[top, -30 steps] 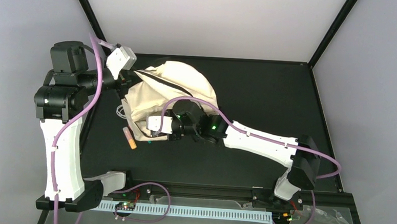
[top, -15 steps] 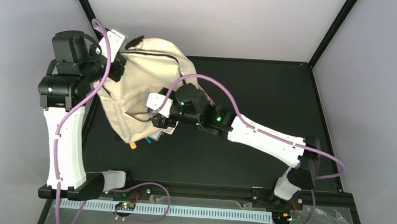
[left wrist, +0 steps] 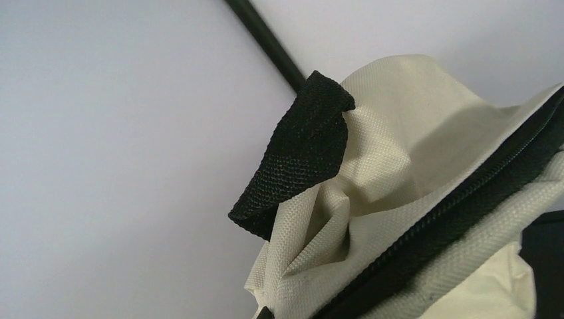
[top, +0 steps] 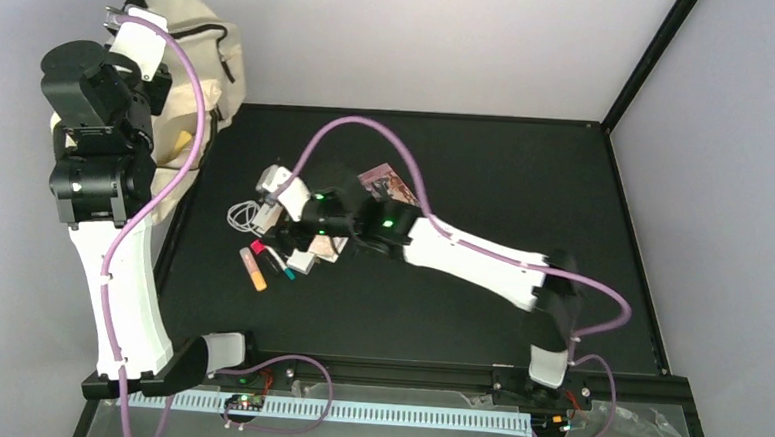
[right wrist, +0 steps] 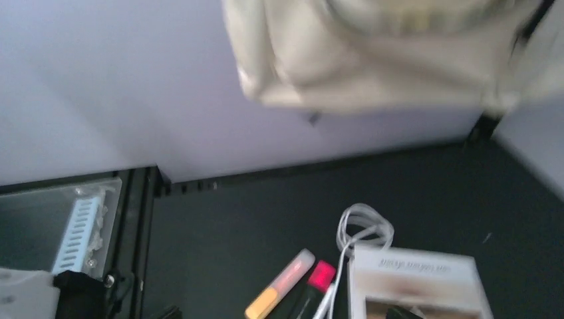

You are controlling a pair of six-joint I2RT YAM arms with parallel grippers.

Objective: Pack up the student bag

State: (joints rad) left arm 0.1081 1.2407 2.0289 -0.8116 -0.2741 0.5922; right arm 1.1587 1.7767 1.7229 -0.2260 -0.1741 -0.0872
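Well, at far left my left jaws are clamped on the student bag point(top: 199, 13), which hangs high against the wall, lifted off the desk point(top: 526, 166). I'd want its zipper opening turned upward and slack before loading anything. Rightwards, the white cable point(top: 242, 214), orange highlighter point(top: 254, 270) and booklet point(top: 387, 183) lie loose. My right jaws hover over them, and I can't tell their spread.

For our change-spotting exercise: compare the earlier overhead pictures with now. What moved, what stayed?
The left gripper, shut on the student bag, lifted it off the table toward the far-left corner. The right gripper came off it and shifted left. That uncovered a pink highlighter and a printed card. The orange highlighter stayed put.
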